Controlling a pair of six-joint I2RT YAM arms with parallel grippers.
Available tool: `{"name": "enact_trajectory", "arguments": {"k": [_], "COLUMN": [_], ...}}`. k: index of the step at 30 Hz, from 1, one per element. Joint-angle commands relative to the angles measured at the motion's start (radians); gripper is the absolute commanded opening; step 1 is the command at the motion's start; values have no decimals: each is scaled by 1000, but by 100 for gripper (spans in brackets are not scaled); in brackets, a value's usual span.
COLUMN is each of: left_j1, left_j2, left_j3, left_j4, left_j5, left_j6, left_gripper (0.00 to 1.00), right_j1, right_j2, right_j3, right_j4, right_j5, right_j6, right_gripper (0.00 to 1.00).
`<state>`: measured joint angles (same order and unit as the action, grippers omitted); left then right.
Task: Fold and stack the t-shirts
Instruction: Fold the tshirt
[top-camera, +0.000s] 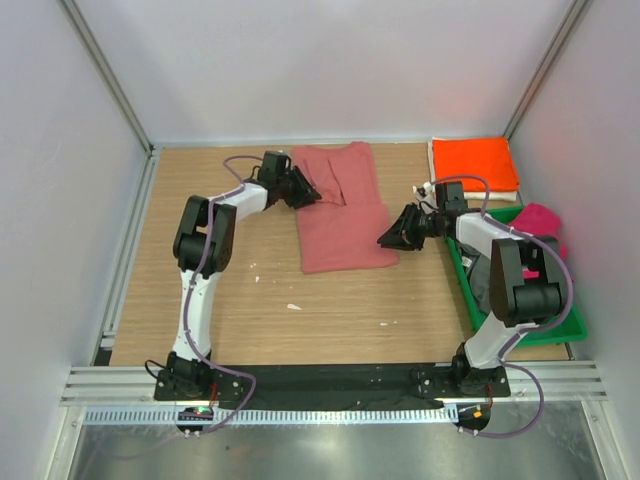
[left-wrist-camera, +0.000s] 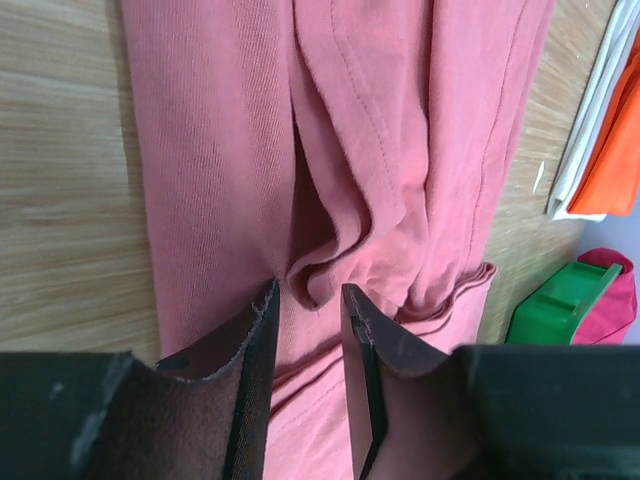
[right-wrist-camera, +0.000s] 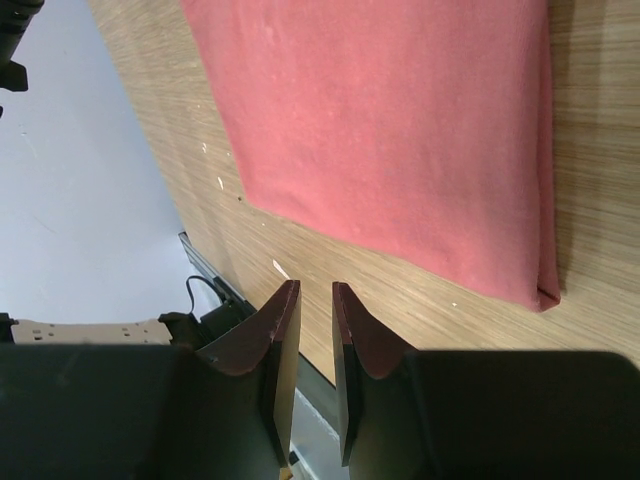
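A dusty salmon-red t-shirt (top-camera: 340, 210) lies partly folded lengthwise in the middle of the table. My left gripper (top-camera: 308, 192) rests on its upper left part. Its jaws stand a little apart, and a puckered ridge of the red cloth (left-wrist-camera: 320, 270) sits at the fingertips of the left gripper (left-wrist-camera: 308, 290). My right gripper (top-camera: 384, 239) hovers by the shirt's lower right edge. In the right wrist view the right gripper (right-wrist-camera: 316, 288) is narrowly open and empty over bare wood beside the shirt (right-wrist-camera: 400, 130). A folded orange t-shirt (top-camera: 473, 163) lies on a white one (top-camera: 483, 193) at the back right.
A green plastic tray (top-camera: 520, 335) stands along the right edge of the table. It holds a magenta shirt (top-camera: 541, 220) and a dark grey one (top-camera: 482, 278). White walls close in the table on three sides.
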<state>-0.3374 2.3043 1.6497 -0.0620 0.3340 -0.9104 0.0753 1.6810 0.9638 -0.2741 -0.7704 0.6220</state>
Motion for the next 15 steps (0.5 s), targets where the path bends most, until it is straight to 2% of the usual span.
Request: {"name": "enact_trajectory", "arguments": {"k": [1,5,8,9,15], "left_j1": [0,-2,-2,-3,-8], "left_j2": [24,27,18,12,-60], "left_j3": [50,58,64,64,24], "left_j4": [25,22,14,14,5], "left_j5": [-6,2,5,7,-13], "left_j6": [-15,-15,-5,-5,10], "left_gripper": [32,22,9,0,0], "right_j1": [-2,-2,-3,-2,-3], "right_j2": [9,16,20,22,31], "right_j3": [46,49,50,52,46], "right_j4": [7,-2,-5,-5,3], "right_j5": [-18,-21,-20,-18,-18], "right_j6": [-22,-30,-34,-34,-34], "right_gripper": [25,25,25,25,25]}}
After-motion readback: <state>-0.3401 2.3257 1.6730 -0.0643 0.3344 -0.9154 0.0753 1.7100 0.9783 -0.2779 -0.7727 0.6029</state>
